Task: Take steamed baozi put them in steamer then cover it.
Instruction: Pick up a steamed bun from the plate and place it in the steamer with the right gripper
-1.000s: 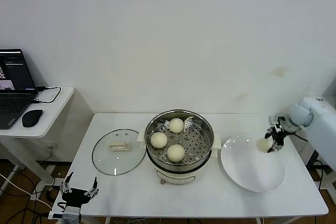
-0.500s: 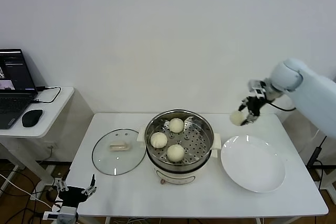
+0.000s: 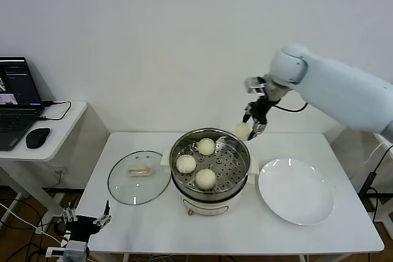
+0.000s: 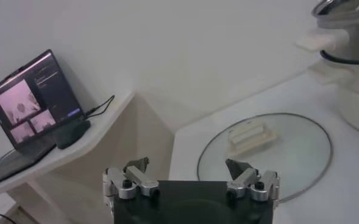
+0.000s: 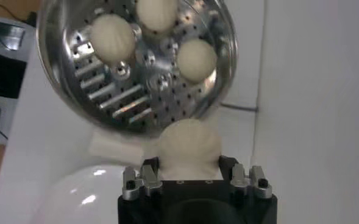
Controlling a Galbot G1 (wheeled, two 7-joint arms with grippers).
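Right of centre in the head view, the right gripper [image 3: 253,126] hangs in the air just above the far right rim of the steamer [image 3: 209,170], its dark fingers closed partway around a smooth, round, cream-white bun, the held baozi [image 3: 244,131]. In the right wrist view the same held baozi [image 5: 189,147] fills the gap between the two black-tipped fingers [image 5: 146,178], its matte doughy surface bulging out past them, with the steamer's perforated tray [image 5: 144,85] beyond it. The steamer is a round, shiny stainless-steel pot on a cream-white base, standing at the middle of the white table [image 3: 153,225]; its flat steel tray is punched with rows of small holes and slots. Three more baozi lie on that tray, apart from one another: one toward the back [image 3: 206,146], one on the left [image 3: 185,163], and one toward the front [image 3: 206,178]. Left of the steamer, just beside it, the cover [image 3: 139,177] lies flat on the table, a round disc of clear glass with a thin metal rim and a cream rectangular handle at its centre. Right of the steamer sits a glossy, shallow white plate [image 3: 296,191] with nothing on it. At the lower left of the frame, above the table's front-left corner, the left gripper [image 3: 83,222] is parked with its fingers spread wide and holding nothing; its wrist view looks over the cover [image 4: 266,150] toward a laptop [image 4: 33,100] on a side table [image 3: 43,133].
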